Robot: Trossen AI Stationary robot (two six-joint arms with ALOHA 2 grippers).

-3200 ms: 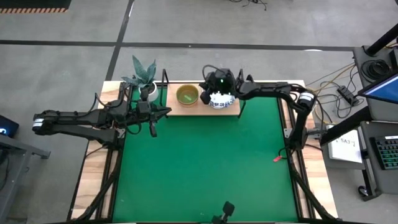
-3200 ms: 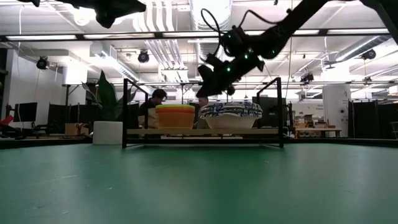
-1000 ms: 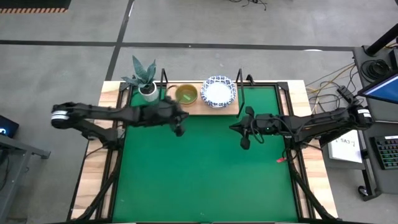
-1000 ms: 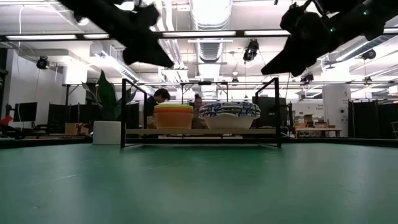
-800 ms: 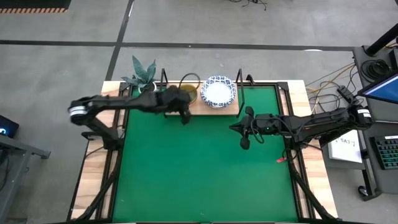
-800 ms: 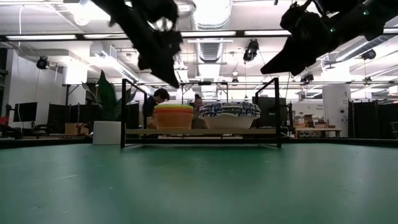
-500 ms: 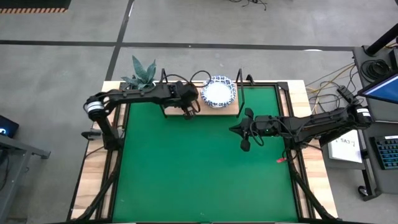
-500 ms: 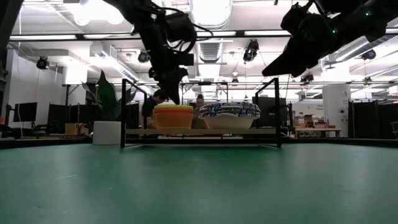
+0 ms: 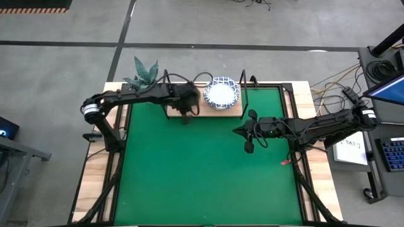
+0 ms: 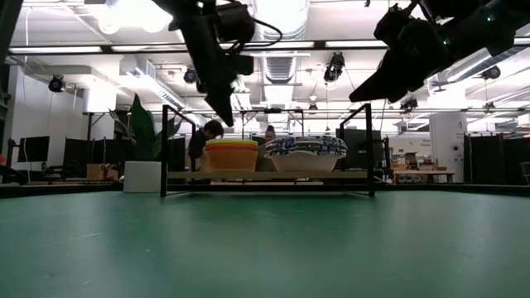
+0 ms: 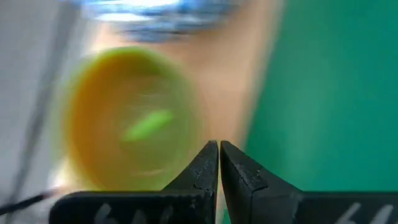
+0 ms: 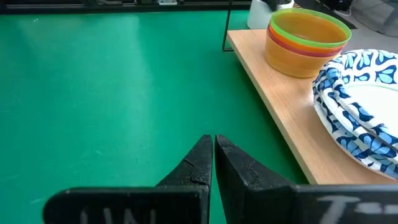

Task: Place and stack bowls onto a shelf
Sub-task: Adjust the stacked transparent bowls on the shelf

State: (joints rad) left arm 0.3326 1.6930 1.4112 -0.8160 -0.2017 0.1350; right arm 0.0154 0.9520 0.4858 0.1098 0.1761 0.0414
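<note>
Bowls all sit on the light wooden shelf board on its thin black metal frame [image 9: 235,111], at the far edge of the large green table mat [image 9: 208,164]. Nearest the camera side of that shelf, out over the mat and well apart from it, the right gripper [image 9: 247,138] hangs in the air with its two dark fingers pressed together, nothing between them; its wrist view shows the closed tips [image 12: 211,155] over bare mat with the shelf off to one side. At the shelf's front edge the left gripper [image 9: 187,116] hangs just above and in front of the stack of small plastic bowls, orange with a yellow-green one on top [image 10: 232,154]. Its fingers [image 11: 211,165] meet at the tips, holding nothing. From above, the left arm covers that small stack almost wholly, so it cannot be made out there; the left wrist picture shows it only as a yellow-green smear [image 11: 134,118] right beyond the fingertips. Beside the small stack on the shelf, toward the right arm's side, lies the stack of wide white bowls with blue patterned rims [image 9: 221,93], clear of both grippers. How many bowls are in either stack cannot be counted for sure. Beyond the shelf's other end stands a small white plant pot with green leaves [image 10: 144,170], partly hidden from above by the left arm.
</note>
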